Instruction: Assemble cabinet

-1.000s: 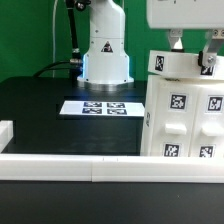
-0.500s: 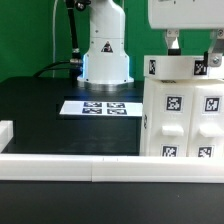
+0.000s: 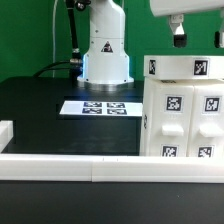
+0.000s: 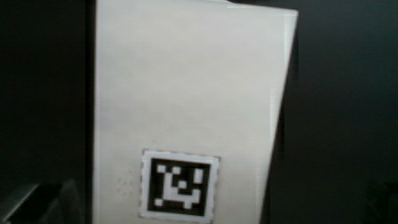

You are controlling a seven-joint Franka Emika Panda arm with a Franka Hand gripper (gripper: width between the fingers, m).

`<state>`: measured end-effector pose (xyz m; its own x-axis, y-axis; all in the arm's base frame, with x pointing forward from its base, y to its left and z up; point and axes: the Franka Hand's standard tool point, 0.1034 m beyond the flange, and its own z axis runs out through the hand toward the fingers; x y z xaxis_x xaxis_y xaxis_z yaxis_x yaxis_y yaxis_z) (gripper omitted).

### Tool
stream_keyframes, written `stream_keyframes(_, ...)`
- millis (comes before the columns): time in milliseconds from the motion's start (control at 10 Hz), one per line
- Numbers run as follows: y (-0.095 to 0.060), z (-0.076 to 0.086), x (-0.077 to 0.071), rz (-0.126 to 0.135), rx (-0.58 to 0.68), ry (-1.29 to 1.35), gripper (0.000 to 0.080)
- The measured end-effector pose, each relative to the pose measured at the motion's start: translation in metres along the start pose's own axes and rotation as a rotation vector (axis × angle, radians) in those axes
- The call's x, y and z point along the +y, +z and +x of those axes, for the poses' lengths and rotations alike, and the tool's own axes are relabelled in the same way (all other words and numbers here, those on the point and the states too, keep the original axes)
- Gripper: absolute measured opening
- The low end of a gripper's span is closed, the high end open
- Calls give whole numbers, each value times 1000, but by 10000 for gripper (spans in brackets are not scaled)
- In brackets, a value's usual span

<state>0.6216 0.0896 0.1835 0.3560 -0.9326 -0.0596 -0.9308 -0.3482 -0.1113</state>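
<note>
One cabinet body — large, white, box-shaped — is standing upright on the black table at the exterior view's right, just behind the rail. A smaller white panel is lying flat across its top, showing two tags on its front edge. The body's front face is showing two full marker tags and two partly hidden by the rail, plus parts of others at its left edge.

One pincer is hanging just above that top panel, apart from it; one finger is showing dark against the green background, the other sits at the frame's edge. The fingers are spread, gripping nothing.

One marker board is lying flat on the table before the robot base, carrying four tags.

One long low white rail is running along the table's near edge.

The wrist view is showing one white panel face with one tag, blurred.
</note>
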Motion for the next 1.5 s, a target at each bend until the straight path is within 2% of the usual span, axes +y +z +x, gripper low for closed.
stream_keyframes(100,0,0,0,0,0,-7,797)
stream_keyframes(400,4,-5,-2,-25,44,-487,797)
stream_keyframes(500,4,-5,-4,-16,50,-608,797)
stream_keyframes(600,4,-6,-4,-22,48,-772,797)
stream_keyframes(900,2,-10,-4,-49,19,-1091,797)
stream_keyframes(1300,2,-5,-3,-62,20,-1480,797)
stream_keyframes(1400,1,-3,-3,-85,24,-1687,797)
stream_keyframes(1500,1,-3,-2,-96,20,-1782,797)
